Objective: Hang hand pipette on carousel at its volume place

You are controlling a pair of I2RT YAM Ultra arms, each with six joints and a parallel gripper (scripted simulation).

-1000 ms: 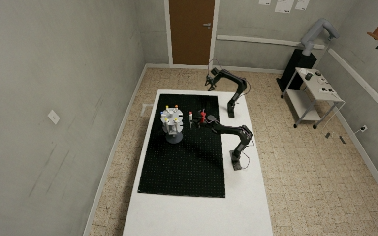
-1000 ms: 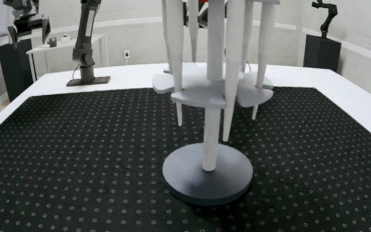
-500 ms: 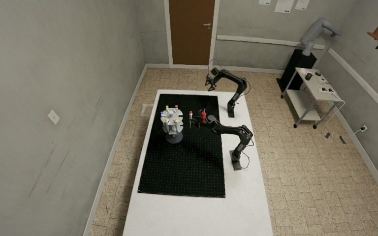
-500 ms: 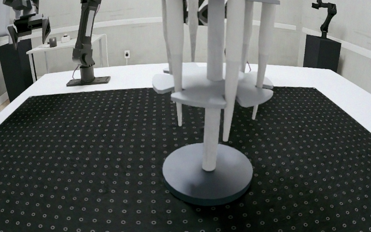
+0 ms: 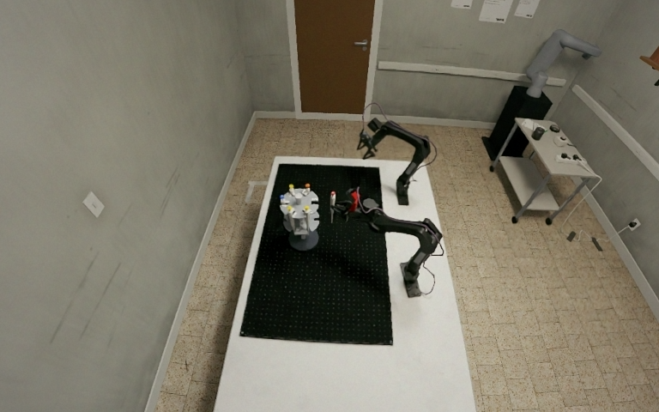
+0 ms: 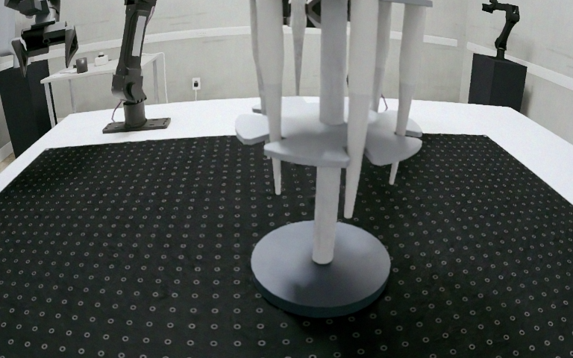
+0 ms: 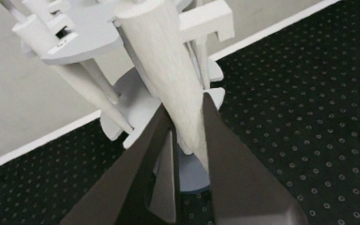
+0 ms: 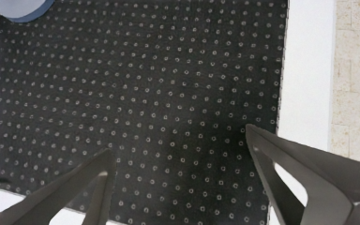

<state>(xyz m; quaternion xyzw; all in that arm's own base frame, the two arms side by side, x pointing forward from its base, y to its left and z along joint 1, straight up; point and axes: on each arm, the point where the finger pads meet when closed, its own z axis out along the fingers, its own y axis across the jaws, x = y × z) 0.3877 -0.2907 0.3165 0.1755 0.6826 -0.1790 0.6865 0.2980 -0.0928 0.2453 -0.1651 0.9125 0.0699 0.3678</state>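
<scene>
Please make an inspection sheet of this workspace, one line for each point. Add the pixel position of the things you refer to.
Surface: white table [image 5: 340,378] [image 6: 189,122] [image 7: 281,29] [image 8: 307,70] with a black dotted mat [image 5: 320,291] [image 6: 168,297] [image 7: 291,117] [image 8: 178,96].
Job's things: red-topped pipette [image 5: 332,199] [image 6: 298,42] [image 7: 164,52] roughly upright beside the carousel [image 5: 304,237] [image 6: 321,291] [image 7: 136,89] [image 8: 21,7], not hung; five others hang there, topped yellow, orange or blue. Volume print: too small to read.
Clutter: nothing seen.
Grippers: left gripper [image 5: 334,207] [image 6: 300,12] [image 7: 184,100] shut on the pipette; right gripper [image 5: 363,152] [image 6: 45,69] [image 8: 179,140] open, empty.
Cables: thin ones along both arms; a white cable [image 5: 576,201] from the trolley [image 5: 535,175] to a wall socket [image 5: 632,224].
Surroundings: brown door [image 5: 332,63], grey walls, tiled floor.
</scene>
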